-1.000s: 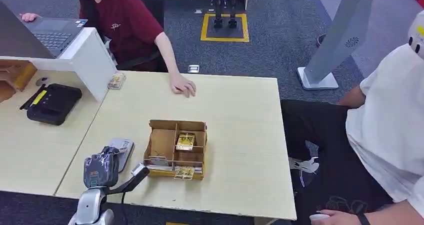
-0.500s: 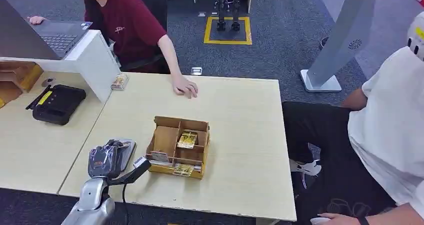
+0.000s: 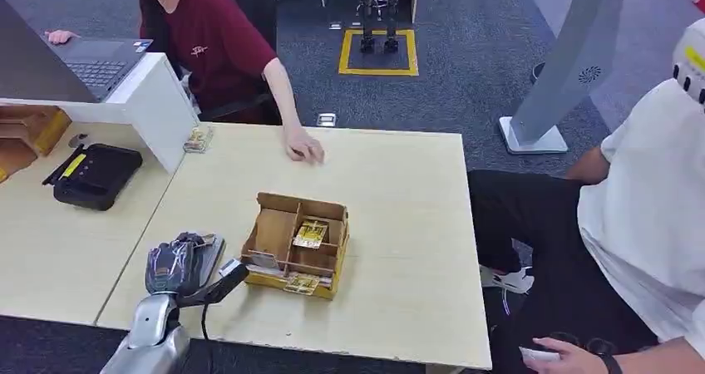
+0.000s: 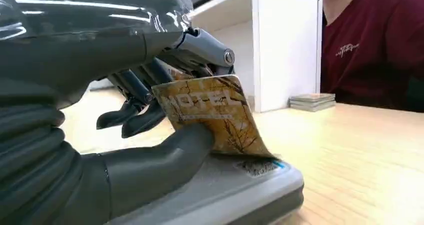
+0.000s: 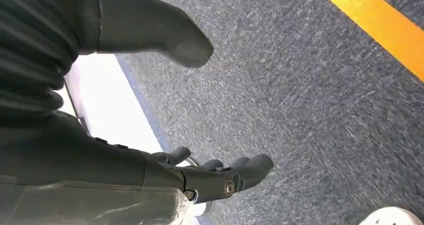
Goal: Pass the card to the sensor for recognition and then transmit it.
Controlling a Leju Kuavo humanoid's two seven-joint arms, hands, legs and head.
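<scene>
At the near-left corner of the counter (image 3: 399,183), left robot hand (image 3: 173,264) pinching a gold-patterned card (image 4: 215,116) between thumb and fingers, lower edge of the card touching the grey sensor (image 4: 235,192) just beside the partitioned cardboard box (image 3: 295,245). Right robot hand (image 5: 200,177) hanging over the carpeted floor, grasping nothing, fingers loosely apart. Across the counter, a person's hand (image 3: 303,146) resting flat near the far edge; a small stack of cards (image 3: 197,138) by the white divider.

Judged best for the step in hand: card kept low and flat against the sensor face, steady until read, pinch firm enough to prevent slipping, then lifted clear for handing across to the waiting person.

Against the half-second-earlier head view: left robot hand in much the same spot over the sensor, only slightly shifted; person's hand drawn a little back along the far edge; at the lower right, a second person's hand risen further into sight.
</scene>
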